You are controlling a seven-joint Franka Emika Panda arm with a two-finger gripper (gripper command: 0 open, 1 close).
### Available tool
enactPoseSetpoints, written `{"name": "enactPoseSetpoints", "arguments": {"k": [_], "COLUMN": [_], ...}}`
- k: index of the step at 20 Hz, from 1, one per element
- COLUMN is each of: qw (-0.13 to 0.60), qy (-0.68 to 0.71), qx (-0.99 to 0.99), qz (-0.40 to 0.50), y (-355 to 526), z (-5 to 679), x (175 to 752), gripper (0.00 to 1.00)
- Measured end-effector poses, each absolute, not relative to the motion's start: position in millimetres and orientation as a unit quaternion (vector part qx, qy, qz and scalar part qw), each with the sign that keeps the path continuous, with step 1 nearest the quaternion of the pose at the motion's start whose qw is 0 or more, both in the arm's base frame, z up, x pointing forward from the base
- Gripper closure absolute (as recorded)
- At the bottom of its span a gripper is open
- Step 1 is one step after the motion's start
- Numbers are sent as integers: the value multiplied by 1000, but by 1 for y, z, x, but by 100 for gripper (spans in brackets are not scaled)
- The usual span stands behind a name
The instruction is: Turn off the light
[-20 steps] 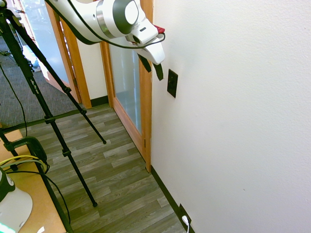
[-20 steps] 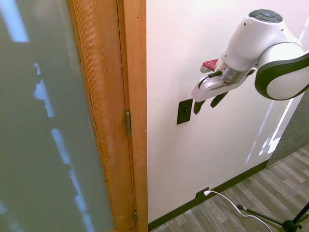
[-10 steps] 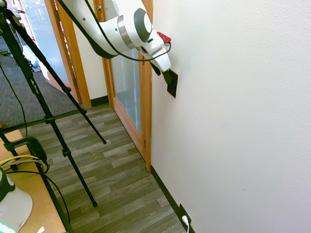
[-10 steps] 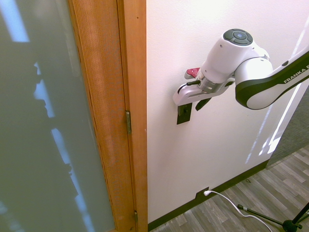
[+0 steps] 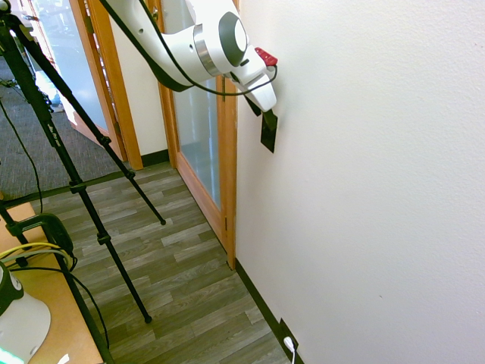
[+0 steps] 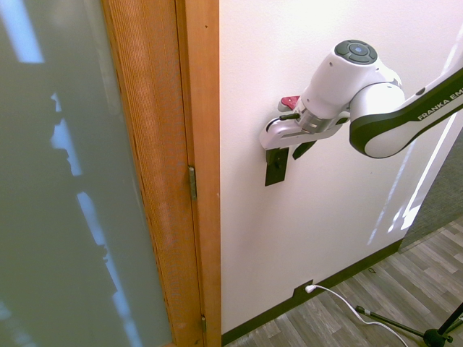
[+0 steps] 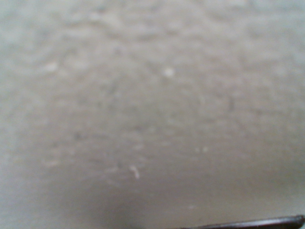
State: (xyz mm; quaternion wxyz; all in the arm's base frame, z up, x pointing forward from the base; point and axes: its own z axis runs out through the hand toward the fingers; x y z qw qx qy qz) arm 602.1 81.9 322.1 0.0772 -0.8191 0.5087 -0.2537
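On the white wall (image 5: 364,189), just beside the wooden door frame (image 6: 195,144), a small black upright switch plate (image 5: 268,135) is mounted at about mid-height of the door; in the second exterior view the same switch plate (image 6: 275,168) is seen right of the frame's hinge (image 6: 192,183). The gripper (image 5: 267,111) is held against the plate's upper edge, angled downward toward the wall. In the second exterior view the gripper (image 6: 289,153) is shown with its two dark fingers set apart: one finger overlaps the top of the plate, the other (image 6: 303,149) is seen to the plate's right, over bare wall. Nothing is gripped between them. Whether the finger actually touches the toggle cannot be told.

On the arm's (image 6: 405,123) dark band the white letters "FRANKA E" are read, cut off at the picture's edge. A red part (image 6: 290,102) is carried on top of the white hand.

The room is seen brightly lit. A frosted glass door panel (image 5: 195,114) is set in the frame, and grey wood-look flooring (image 5: 174,273) is laid below. Low on the wall, at the black baseboard, a dark socket plate (image 5: 286,334) with a white plug (image 5: 289,345) is found, well apart from the switch; its white cable (image 6: 347,303) is trailed over the floor.

In the wrist view only blurred, textured wall (image 7: 152,105) and a dark, shiny edge at the bottom right are shown.
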Motion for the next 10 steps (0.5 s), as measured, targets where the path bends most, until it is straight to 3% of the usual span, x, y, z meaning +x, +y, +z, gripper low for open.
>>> {"name": "enactPoseSetpoints", "arguments": {"k": [10], "qw": [83], "qy": [506], "qx": [-822], "qz": [-248], "y": [87], "z": [315], "x": [601], "gripper": [100]}}
